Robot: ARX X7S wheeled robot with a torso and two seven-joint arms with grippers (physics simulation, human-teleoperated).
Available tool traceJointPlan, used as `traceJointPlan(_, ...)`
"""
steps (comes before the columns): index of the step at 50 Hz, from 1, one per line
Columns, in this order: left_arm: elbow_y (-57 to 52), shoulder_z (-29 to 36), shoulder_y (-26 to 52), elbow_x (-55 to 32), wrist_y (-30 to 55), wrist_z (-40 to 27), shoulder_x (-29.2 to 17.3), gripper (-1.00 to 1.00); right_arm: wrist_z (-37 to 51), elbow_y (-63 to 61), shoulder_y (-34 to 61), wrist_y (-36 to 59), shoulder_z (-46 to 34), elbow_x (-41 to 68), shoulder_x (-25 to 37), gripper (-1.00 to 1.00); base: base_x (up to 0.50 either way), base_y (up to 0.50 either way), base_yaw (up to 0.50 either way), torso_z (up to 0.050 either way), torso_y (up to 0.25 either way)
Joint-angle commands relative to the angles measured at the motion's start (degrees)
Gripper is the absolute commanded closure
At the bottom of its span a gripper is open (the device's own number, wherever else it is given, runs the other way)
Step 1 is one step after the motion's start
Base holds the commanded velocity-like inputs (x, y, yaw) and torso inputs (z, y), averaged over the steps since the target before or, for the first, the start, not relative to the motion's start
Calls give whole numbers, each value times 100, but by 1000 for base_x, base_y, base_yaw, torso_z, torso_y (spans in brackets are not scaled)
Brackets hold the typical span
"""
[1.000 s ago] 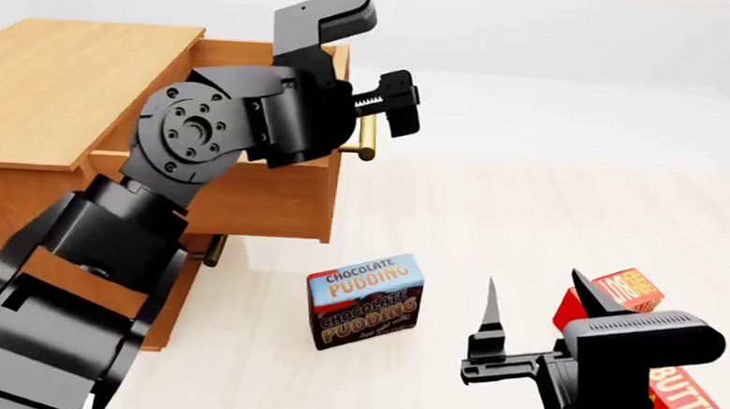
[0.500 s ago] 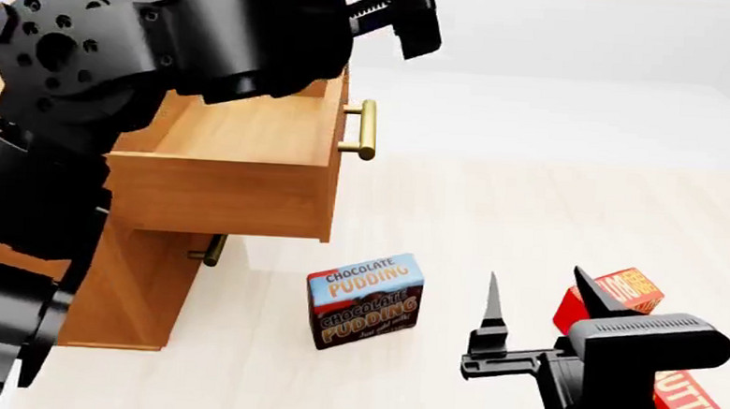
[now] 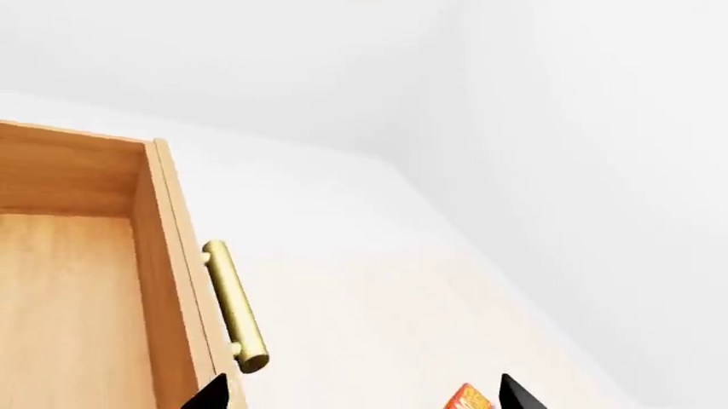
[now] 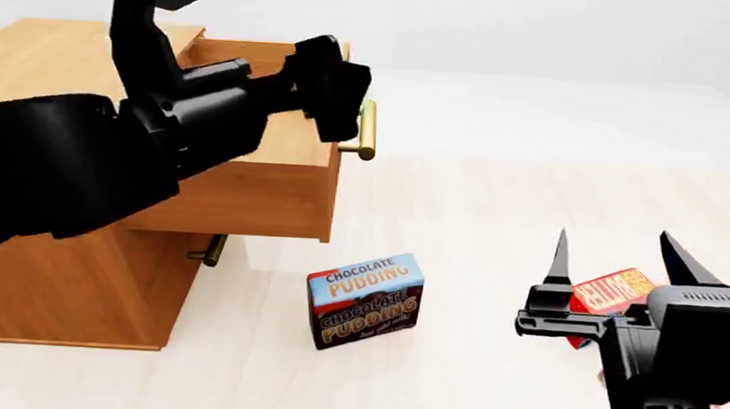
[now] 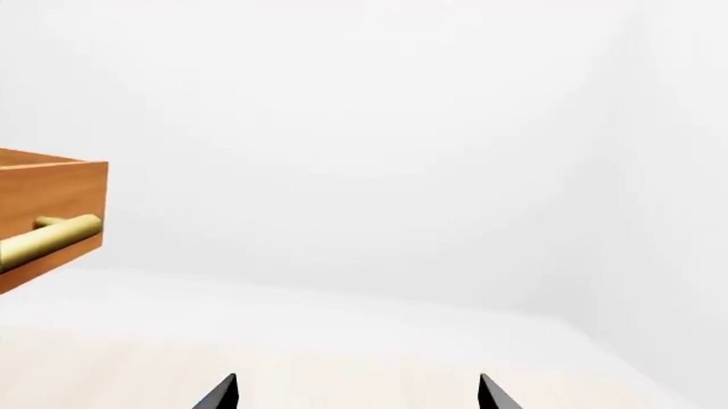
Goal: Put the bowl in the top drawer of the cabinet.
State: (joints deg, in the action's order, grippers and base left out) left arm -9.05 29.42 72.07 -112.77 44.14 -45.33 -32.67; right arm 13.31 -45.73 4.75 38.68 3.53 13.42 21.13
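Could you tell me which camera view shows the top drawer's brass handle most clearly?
The left wrist view: the brass handle appears close and whole along the top drawer front. The head view has it partly hidden behind the left gripper; the right wrist view catches only one end.

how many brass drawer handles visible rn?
2. The top drawer's handle sits on the pulled-out front, just right of the left gripper. The lower drawer's handle peeks from beneath the open drawer, mostly hidden.

Open top drawer overhung by the left arm; pudding box on the floor below.
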Motion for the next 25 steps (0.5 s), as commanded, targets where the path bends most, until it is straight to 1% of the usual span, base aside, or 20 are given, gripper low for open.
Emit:
traceJointPlan(1,-1447,-430,-1743,77,-164,587,-951,-100,222,-299,629,726,282,76,188,-100,0,0,0,0,0)
traceJointPlan(6,-1787,-585,-2453,-8,-271,896,-1217,-100,278,-307,907,911,232,30,284,-100,0,0,0,0,0)
traceJointPlan(14,-2363,-896,-3375,-145,-482,1248,-1599,-100,277,-304,977,936,426,99,314,-100,0,0,0,0,0)
traceJointPlan(18,-2407,-858,-3827,-10,-523,1440,-1587,-100,278,-373,968,973,508,145,320,-100,0,0,0,0,0)
traceJointPlan(25,-2410,-598,-4307,400,-448,1631,-1413,-100,285,-462,859,912,637,183,309,-100,0,0,0,0,0)
